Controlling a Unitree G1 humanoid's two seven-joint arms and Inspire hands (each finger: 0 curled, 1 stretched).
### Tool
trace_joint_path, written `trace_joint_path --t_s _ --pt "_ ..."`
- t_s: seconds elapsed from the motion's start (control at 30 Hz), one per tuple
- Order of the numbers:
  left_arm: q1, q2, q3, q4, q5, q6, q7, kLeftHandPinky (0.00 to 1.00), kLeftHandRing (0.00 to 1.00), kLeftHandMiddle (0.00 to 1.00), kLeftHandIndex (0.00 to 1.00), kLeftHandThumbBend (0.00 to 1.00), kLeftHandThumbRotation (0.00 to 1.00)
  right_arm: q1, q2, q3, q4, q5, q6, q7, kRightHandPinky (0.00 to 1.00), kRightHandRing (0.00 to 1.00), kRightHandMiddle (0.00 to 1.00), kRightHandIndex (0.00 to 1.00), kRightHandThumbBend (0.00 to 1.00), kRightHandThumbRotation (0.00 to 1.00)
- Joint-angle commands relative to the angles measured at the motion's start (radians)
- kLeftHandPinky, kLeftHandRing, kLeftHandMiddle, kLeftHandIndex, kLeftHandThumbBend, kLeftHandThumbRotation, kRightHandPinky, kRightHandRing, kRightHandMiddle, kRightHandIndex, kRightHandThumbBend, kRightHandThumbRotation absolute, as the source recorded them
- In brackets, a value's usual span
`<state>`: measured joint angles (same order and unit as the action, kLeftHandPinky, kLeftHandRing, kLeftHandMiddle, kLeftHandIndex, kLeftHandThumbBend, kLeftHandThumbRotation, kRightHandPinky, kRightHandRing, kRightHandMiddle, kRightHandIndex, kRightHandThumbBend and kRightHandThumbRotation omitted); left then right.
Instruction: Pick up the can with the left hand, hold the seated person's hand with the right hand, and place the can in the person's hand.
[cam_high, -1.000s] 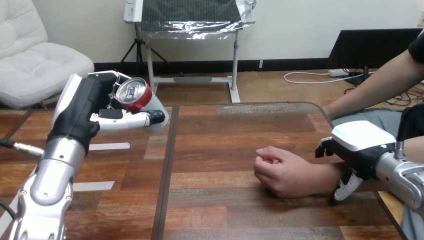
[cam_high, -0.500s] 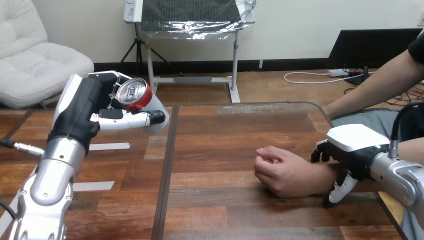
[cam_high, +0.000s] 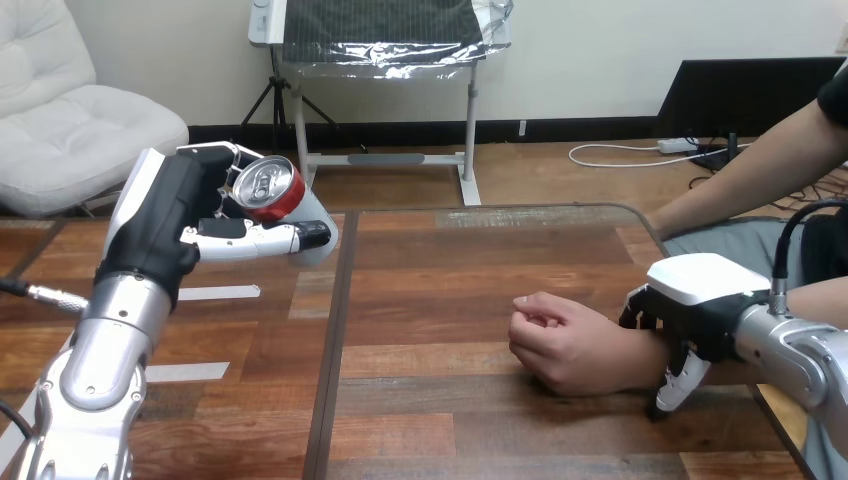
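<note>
Above wooden table (cam_high: 450, 260), left robot hand (cam_high: 165, 225) curled round can (cam_high: 268, 188); right robot hand (cam_high: 700, 295), grip unclear.

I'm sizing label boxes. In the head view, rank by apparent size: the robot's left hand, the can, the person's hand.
1. left hand, plainly the largest
2. person's hand, a fist on the table
3. can, held in the left hand, smallest

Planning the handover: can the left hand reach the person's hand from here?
Probably yes: only bare table lies between the left hand, holding the can, and the person's hand, though that is curled shut.
</note>
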<state>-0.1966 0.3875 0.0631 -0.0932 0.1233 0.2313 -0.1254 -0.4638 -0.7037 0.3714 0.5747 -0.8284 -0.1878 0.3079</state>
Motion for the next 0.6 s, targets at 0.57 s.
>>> trace_joint_path --t_s 0.57 --pt "-0.038 0.003 0.044 -0.025 -0.031 -0.042 -0.006 0.25 0.31 0.37 0.41 0.64 0.0 -0.039 0.053 0.08 0.037 -0.018 0.087 0.108 0.52 0.65 0.7 0.7 0.83 0.19"
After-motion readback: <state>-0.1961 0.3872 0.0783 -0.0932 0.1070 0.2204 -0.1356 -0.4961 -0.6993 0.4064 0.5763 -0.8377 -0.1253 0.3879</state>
